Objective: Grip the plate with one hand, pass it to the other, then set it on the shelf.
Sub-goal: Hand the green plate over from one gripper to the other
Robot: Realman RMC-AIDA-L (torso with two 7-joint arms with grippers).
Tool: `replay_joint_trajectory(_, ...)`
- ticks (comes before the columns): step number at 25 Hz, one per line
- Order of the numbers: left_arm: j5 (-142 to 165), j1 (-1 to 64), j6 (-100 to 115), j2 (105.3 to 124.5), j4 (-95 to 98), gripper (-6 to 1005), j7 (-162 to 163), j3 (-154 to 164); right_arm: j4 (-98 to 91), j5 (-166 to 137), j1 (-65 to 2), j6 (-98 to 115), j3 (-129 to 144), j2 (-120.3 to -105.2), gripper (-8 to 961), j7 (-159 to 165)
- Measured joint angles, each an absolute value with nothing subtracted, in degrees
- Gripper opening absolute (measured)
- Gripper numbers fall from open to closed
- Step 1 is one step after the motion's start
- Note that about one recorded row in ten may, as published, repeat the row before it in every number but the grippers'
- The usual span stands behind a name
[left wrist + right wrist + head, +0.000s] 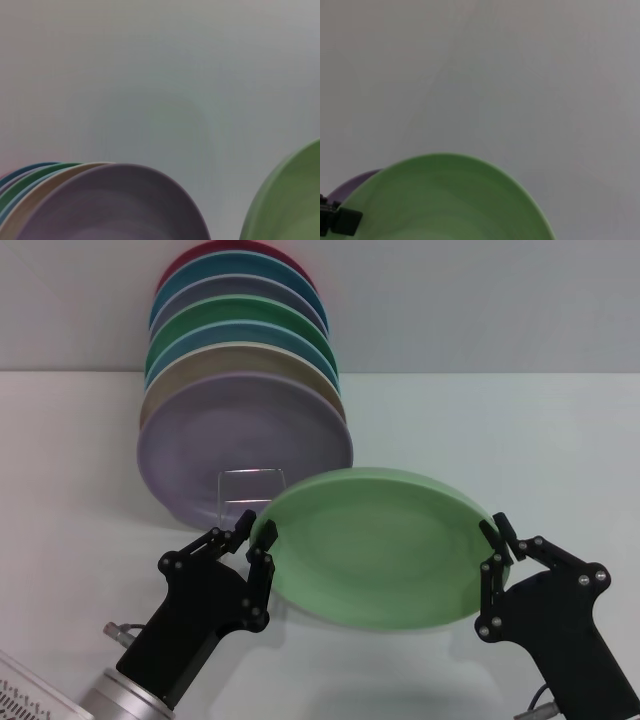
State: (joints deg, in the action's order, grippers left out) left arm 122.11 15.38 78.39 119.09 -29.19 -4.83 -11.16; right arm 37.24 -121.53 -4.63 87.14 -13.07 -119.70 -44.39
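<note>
Handover looks to be the step in hand, judging by how both arms meet at one object. On the left, the left gripper sits at the near-left of the table, its fingers set either side of the plate's left rim; whether they press on it or only bracket it I cannot tell, since the fingertips overlap the edge in the head view. Behind that gripper, toward the table's far-left edge, a row of plates stands on edge, the lavender plate at the front, leaning against the ones behind it. The shelf shows only as its small wire loop in front of that lavender plate; the rest of the rack is hidden by the stack, so which slot is free cannot be made out. In the middle, the plate hangs above the table near its front edge, tilted with its face toward the camera, spanning the gap between the two arms, a pose that suits passing it across. On the right, the right gripper has its fingers closed in on the plate's right rim and seems to pinch it. Both wrist views show only plate edges and bare table; the left gripper's tip appears small beside the plate in the right wrist view.
</note>
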Motion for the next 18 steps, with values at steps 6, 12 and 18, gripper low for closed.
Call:
replay_joint_trajectory(6, 122.1, 15.4, 78.4, 119.09, -29.2, 173, -4.8, -11.2, 37.1, -121.3, -4.6, 87.2, -13.1, -119.70, 20, -44.4)
replay_joint_trajectory(12, 122.1, 15.4, 78.4, 119.09, -29.1, 166, -4.8, -11.1, 37.1, -121.3, -4.6, 87.2, -13.1, -119.70, 20, -44.4)
replay_joint_trajectory(18, 122.1, 15.6, 78.4, 119.09, -29.1, 98, -4.8, -11.1, 37.0, -121.3, -4.6, 87.2, -13.1, -119.70, 20, -44.4)
